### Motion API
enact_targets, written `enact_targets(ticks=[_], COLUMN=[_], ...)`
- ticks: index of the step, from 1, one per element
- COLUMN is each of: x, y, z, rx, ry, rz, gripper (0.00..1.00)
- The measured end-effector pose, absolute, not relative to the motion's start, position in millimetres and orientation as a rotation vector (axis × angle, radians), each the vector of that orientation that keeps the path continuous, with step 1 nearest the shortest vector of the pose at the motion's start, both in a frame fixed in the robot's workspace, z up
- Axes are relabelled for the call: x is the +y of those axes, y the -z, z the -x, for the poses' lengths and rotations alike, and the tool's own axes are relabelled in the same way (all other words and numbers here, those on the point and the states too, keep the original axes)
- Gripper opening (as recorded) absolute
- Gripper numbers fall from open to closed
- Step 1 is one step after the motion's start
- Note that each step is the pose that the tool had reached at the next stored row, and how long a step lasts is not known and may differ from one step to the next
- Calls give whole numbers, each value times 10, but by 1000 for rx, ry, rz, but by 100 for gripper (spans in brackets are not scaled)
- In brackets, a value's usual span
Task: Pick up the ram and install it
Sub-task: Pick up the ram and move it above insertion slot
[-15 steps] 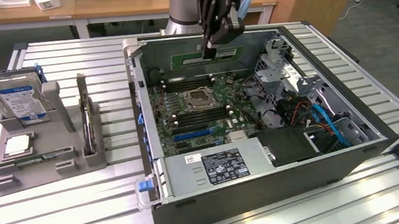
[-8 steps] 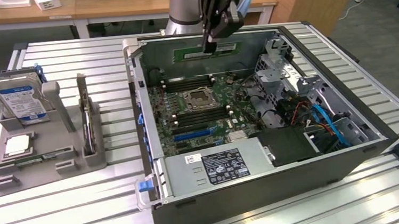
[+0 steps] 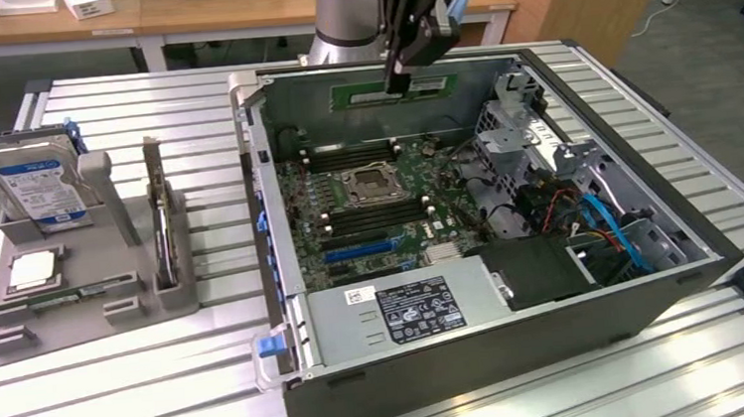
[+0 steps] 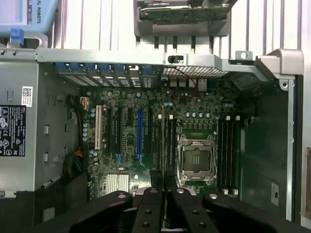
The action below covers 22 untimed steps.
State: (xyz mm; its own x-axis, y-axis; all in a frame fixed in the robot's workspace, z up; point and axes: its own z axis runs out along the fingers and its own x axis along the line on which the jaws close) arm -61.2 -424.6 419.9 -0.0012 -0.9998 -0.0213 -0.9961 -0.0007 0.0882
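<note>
The ram point(image 3: 360, 93) hangs in the air over the far end of the open computer case point(image 3: 694, 243), just in front of the case's far wall and above the motherboard point(image 3: 348, 240). Its long axis lies level and runs from the exterior view's left to its right. It stands on edge, one flat green face turned toward the near side.

The gripper point(image 3: 398, 85) comes down from above and is clenched on the ram at about mid-length, so the stick juts out to either side of the dark fingers. In the wrist view the gripper point(image 4: 164, 191) has its fingers point(image 4: 149, 213) drawn close together, with only a narrow gap between them, and looks straight down on the board.

Below the ram, well apart from it, sits the open processor socket point(image 3: 373, 181), with rows of long memory slots point(image 3: 341, 156) on its far and near sides. At the near end of the case is the power supply point(image 3: 407, 310).

On the exterior view's left, outside the case, a grey holder point(image 3: 128, 307) on the slatted table point(image 3: 226, 379) carries the upright hard drive point(image 3: 41, 190) and the square processor chip point(image 3: 34, 268).
</note>
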Motion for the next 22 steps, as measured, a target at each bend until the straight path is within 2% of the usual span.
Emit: enact_targets(ticks=[22], x=[-3951], y=[-4194], z=[569], rx=[-2247], ry=[114], rz=[-2120], gripper=[13])
